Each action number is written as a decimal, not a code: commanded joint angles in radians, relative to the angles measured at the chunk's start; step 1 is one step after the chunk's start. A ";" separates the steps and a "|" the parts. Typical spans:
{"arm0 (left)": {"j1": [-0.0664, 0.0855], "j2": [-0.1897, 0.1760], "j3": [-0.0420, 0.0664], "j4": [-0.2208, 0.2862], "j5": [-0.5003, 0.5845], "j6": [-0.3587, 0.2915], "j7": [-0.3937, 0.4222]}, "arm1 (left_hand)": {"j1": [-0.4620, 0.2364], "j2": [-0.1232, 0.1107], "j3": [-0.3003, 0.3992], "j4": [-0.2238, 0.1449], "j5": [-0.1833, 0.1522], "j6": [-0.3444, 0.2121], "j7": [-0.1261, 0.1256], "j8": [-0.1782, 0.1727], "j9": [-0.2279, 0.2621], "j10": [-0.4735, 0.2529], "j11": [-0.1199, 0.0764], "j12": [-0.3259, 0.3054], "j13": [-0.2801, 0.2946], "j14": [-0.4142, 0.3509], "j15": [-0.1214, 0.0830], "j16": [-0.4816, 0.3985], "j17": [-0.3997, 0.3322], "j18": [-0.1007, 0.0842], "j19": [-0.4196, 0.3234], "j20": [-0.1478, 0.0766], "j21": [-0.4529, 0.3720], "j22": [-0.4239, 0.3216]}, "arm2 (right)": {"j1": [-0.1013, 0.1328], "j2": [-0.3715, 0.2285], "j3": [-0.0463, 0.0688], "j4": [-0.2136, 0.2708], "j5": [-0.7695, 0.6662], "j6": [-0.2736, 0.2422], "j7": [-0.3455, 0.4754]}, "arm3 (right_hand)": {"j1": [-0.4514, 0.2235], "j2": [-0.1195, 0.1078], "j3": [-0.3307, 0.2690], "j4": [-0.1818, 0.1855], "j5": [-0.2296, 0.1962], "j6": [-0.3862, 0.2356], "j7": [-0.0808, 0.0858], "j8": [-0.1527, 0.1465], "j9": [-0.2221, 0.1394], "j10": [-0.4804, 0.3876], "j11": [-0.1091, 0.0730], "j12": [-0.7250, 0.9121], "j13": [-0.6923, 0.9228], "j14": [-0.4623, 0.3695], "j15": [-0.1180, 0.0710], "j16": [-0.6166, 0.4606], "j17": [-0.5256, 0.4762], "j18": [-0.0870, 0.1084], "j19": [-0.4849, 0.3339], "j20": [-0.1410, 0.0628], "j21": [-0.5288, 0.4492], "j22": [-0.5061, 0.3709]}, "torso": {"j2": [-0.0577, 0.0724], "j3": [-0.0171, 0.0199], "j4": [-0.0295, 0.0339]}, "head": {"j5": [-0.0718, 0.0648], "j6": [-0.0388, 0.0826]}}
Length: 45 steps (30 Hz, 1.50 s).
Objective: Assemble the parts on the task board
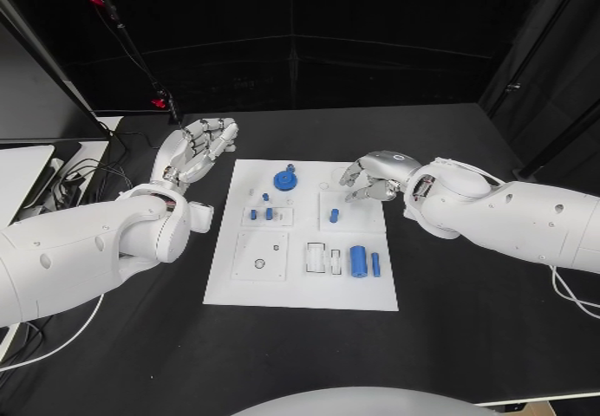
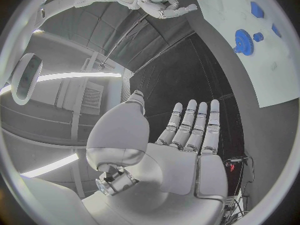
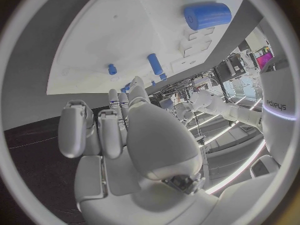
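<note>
The white task board (image 1: 300,282) lies mid-table. On it are a blue gear (image 1: 286,180), small blue pieces (image 1: 260,213), an upright blue peg (image 1: 335,215), a thick blue cylinder (image 1: 358,258) and a thin blue rod (image 1: 375,264). My left hand (image 1: 200,147) is raised beyond the board's far left corner, fingers straight and apart, holding nothing; the left wrist view shows its flat palm (image 2: 187,135), the gear (image 2: 242,41) and the board (image 2: 275,80). My right hand (image 1: 369,178) hovers over the board's far right part, fingers curled down. Its fingertips (image 3: 115,100) hide whatever may be between them.
Cables and a grey device (image 1: 56,186) lie at the table's left edge. Black table surface (image 1: 438,329) spreads in front of and to the right of the board. The right wrist view shows the cylinder (image 3: 206,15) and the peg (image 3: 154,63) on the board (image 3: 106,30).
</note>
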 commanded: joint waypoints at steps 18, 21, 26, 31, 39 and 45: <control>0.001 -0.003 0.001 0.005 0.007 0.009 0.146 | 0.026 0.025 -0.016 0.000 0.005 -0.018 0.135 0.038 -0.001 -0.016 0.000 0.042 -0.003 -0.009 -0.004 0.043 -0.023 -0.013 0.014 0.000 0.006 -0.013 | -0.004 0.027 0.001 -0.006 -0.185 0.109 -0.153 | 0.036 -0.001 0.008 0.017 -0.002 0.064 -0.018 -0.016 0.002 0.097 -0.021 -0.055 0.001 0.039 -0.040 -0.014 -0.015 -0.008 -0.009 -0.035 -0.015 0.097 | -0.001 -0.0005 -0.0003 | 0.011 -0.011; 0.001 -0.003 0.001 0.004 0.007 0.010 0.144 | 0.031 0.028 -0.019 -0.001 0.011 -0.018 0.135 0.044 -0.001 -0.016 0.000 0.051 -0.004 -0.010 -0.004 0.051 -0.028 -0.013 0.016 0.000 0.006 -0.016 | -0.004 0.029 0.001 -0.005 -0.195 0.105 -0.169 | 0.040 0.000 0.009 0.021 -0.002 0.068 -0.016 -0.020 0.001 0.109 -0.024 -0.067 0.000 0.039 -0.043 -0.015 -0.015 -0.008 -0.009 -0.038 -0.016 0.096 | -0.001 -0.0001 -0.0001 | 0.011 -0.012; 0.001 -0.003 0.001 0.004 0.007 0.010 0.141 | 0.036 0.032 -0.021 -0.001 0.017 -0.019 0.135 0.049 -0.002 -0.016 -0.001 0.057 -0.005 -0.010 -0.005 0.057 -0.033 -0.012 0.018 0.000 0.006 -0.018 | -0.004 0.033 0.001 -0.007 -0.203 0.111 -0.188 | 0.044 0.002 0.010 0.026 -0.002 0.072 -0.014 -0.025 0.001 0.122 -0.025 -0.082 0.000 0.040 -0.044 -0.016 -0.014 -0.008 -0.009 -0.041 -0.018 0.095 | -0.001 -0.0001 0.0000 | 0.011 -0.013; 0.001 -0.003 0.001 0.003 0.007 0.012 0.138 | 0.046 0.039 -0.028 -0.001 0.024 -0.021 0.134 0.061 -0.004 -0.012 -0.002 0.073 -0.006 -0.006 -0.006 0.072 -0.043 -0.010 0.026 0.000 0.009 -0.022 | -0.005 0.038 0.001 -0.009 -0.206 0.135 -0.209 | 0.047 0.002 0.010 0.034 -0.002 0.075 -0.013 -0.031 0.000 0.136 -0.028 -0.098 0.000 0.040 -0.048 -0.017 -0.016 -0.008 -0.009 -0.044 -0.020 0.094 | 0.000 -0.0001 -0.0005 | 0.012 -0.013; 0.001 -0.002 0.001 0.001 0.007 0.013 0.133 | 0.054 0.048 -0.037 -0.001 0.031 -0.019 0.133 0.073 -0.007 -0.006 -0.004 0.091 -0.008 0.001 -0.009 0.090 -0.055 -0.006 0.037 0.000 0.013 -0.026 | -0.005 0.040 0.001 -0.011 -0.208 0.135 -0.205 | 0.061 0.006 0.014 0.048 -0.002 0.110 -0.011 -0.029 0.004 0.194 -0.039 -0.121 0.000 0.042 -0.058 -0.019 -0.014 -0.008 -0.008 -0.053 -0.020 0.095 | -0.001 -0.0003 0.0001 | 0.013 -0.017; 0.000 -0.001 0.001 -0.002 0.007 0.013 0.128 | 0.059 0.054 -0.040 -0.001 0.037 -0.018 0.132 0.078 -0.008 -0.006 -0.005 0.097 -0.009 0.003 -0.010 0.098 -0.061 -0.005 0.042 0.000 0.016 -0.027 | -0.005 0.043 0.001 -0.011 -0.208 0.131 -0.197 | 0.072 0.003 0.013 0.059 -0.002 0.124 -0.012 -0.032 0.003 0.222 -0.043 -0.148 -0.001 0.043 -0.060 -0.021 -0.013 -0.009 -0.006 -0.056 -0.019 0.096 | -0.001 -0.0001 0.0003 | 0.014 -0.018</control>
